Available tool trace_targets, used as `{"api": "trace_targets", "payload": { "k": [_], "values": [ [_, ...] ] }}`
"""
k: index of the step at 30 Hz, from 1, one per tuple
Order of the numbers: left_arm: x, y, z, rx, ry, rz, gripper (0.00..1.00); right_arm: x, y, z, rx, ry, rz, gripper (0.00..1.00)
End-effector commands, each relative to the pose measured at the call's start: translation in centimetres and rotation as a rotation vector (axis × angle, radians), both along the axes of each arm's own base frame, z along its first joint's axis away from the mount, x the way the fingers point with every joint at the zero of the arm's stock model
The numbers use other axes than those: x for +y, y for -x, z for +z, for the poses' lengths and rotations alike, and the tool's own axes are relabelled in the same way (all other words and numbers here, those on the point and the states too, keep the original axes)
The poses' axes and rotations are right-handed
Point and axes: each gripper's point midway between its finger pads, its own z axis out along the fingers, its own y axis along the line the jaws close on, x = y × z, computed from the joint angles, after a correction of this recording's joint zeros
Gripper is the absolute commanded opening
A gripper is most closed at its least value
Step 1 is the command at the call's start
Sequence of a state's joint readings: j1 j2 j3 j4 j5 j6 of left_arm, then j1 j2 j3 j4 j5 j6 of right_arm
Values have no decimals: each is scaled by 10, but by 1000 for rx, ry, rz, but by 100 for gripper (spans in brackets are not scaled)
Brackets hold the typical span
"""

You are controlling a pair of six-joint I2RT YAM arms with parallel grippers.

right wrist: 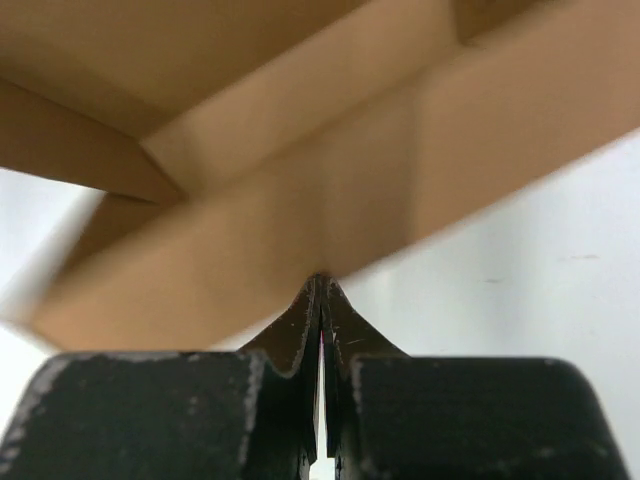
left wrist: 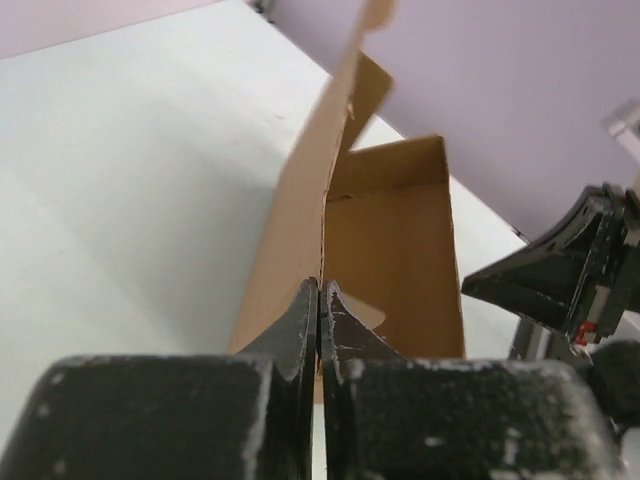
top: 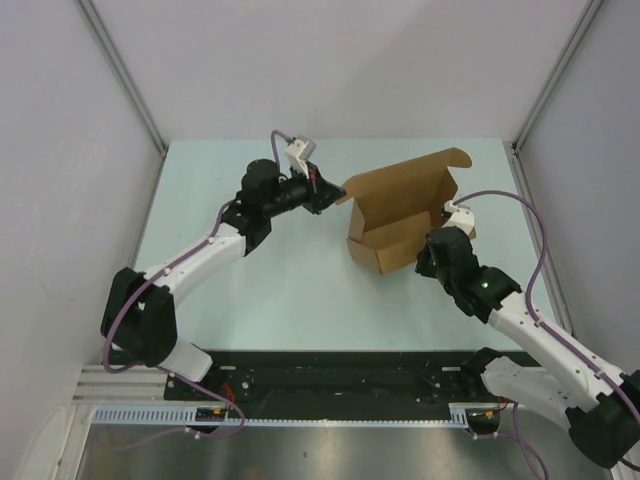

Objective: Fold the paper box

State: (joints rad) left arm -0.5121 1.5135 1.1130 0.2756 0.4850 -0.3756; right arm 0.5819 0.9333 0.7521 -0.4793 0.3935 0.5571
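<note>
**Both tools closing in on a half-formed carton**

Pale walls with metal corner posts are enclosing a light green table [top: 250, 300], and the two arms are reaching in from its near edge. Right of the centre of this table the paper box [top: 400, 215] is being held up in the air as an open brown tray, its side walls already standing and its lid flap rising from the far long wall, tilting away from the arms.

From the left, the left tool [top: 325, 192] is meeting the box at its left end. In the left wrist view its fingers are pressing together with the thin edge of a standing cardboard wall [left wrist: 300, 200] running straight into the seam between them, so this tool [left wrist: 320, 285] is pinching the box.

At the near right end of the box, the right tool [top: 440, 235] is touching the carton. In the right wrist view its fingers are lying closed tip to tip [right wrist: 320, 282], right at the lower edge of a brown panel [right wrist: 300, 200]; whether any cardboard is caught between them I cannot tell
</note>
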Motion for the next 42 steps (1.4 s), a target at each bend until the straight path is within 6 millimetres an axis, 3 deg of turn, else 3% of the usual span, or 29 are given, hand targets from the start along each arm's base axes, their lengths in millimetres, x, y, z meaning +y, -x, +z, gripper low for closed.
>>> {"api": "trace_targets", "payload": {
  "k": [1, 5, 6, 10, 20, 22, 28, 33, 34, 36, 40, 42],
  "values": [
    [-9, 36, 12, -101, -50, -76, 1, -3, 7, 52, -147, -40, -21, 0],
    [-13, 58, 1, -147, -114, -87, 1, -9, 20, 86, -227, -72, -13, 0],
    [-13, 61, -3, -148, -129, -87, 1, -10, 26, 105, -273, -98, -1, 0],
    [-16, 74, -25, -124, -170, -101, 0, -18, 32, 146, -367, -123, -6, 0],
    [-43, 125, -65, -191, -360, -212, 1, -40, 25, 206, -506, -61, -72, 3],
    [-45, 135, -72, -189, -374, -221, 1, -41, 23, 204, -497, -45, -77, 8],
    [-50, 162, -88, -258, -457, -258, 1, -48, 17, 177, -407, 31, -111, 8],
    [-46, 174, -92, -318, -528, -244, 16, -52, 9, 152, -343, 82, -116, 7],
    [-46, 178, -85, -322, -506, -245, 24, -50, 8, 143, -323, 89, -107, 6],
    [-38, 175, -81, -321, -498, -195, 29, -51, 6, 128, -291, 93, -108, 5],
    [-20, 180, -44, -349, -412, -136, 41, -49, 7, 88, -201, 76, -82, 3],
    [-6, 183, -24, -377, -362, -99, 43, -48, 8, 81, -187, 69, -76, 2]
  ]
}}
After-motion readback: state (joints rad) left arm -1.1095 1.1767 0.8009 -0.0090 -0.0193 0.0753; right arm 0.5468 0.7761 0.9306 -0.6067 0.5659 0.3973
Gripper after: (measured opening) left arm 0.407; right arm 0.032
